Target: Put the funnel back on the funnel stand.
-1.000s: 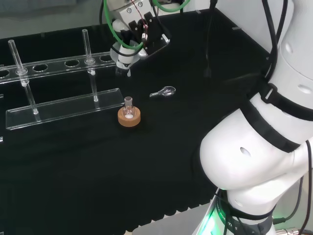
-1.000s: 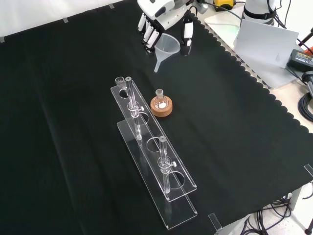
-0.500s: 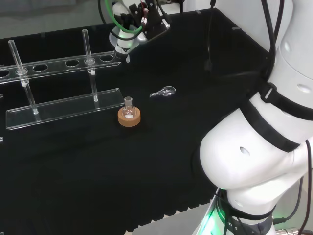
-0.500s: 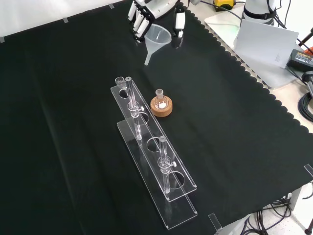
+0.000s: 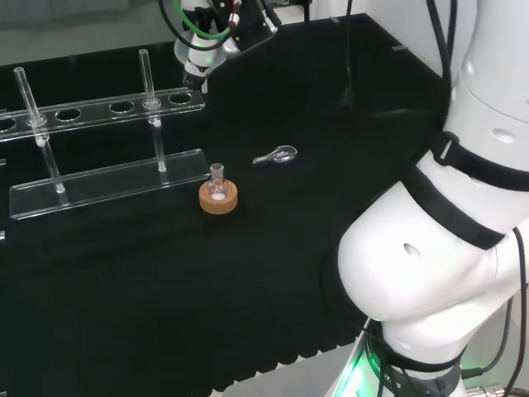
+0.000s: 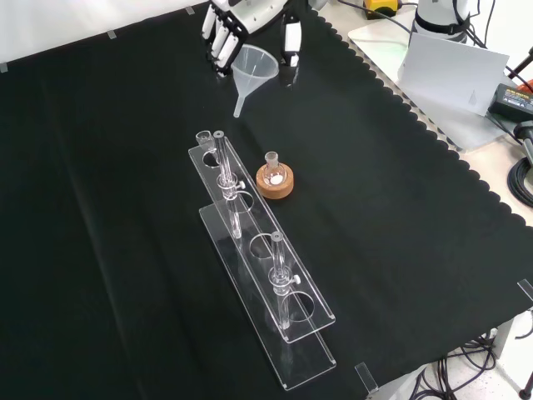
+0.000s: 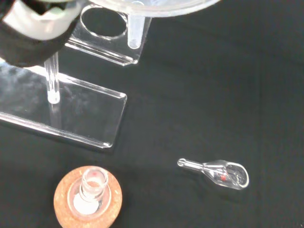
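The clear funnel (image 6: 252, 67) hangs tilted in the air with my hand (image 6: 250, 15) shut on its rim, fingers (image 6: 218, 40) on one side and thumb on the other. Its spout points down toward the far end of the clear acrylic funnel stand (image 6: 252, 223). In the head view the hand (image 5: 240, 18) holds the funnel (image 5: 196, 62) just above the right end of the stand's top plate (image 5: 99, 112). The wrist view has the funnel's spout (image 7: 135, 33) beside the plate's end hole (image 7: 104, 21), a little outside it.
A small flask on a cork ring (image 6: 275, 181) stands beside the stand, also seen in the head view (image 5: 217, 197). A little glass scoop (image 5: 277, 155) lies on the cloth to its right. The stand has two upright rods. The arm's white links (image 5: 446, 231) stand at the right.
The hand has carried the funnel to the left in the front view, farther off in the head view, bringing it over the stand's end. Nothing else has moved.
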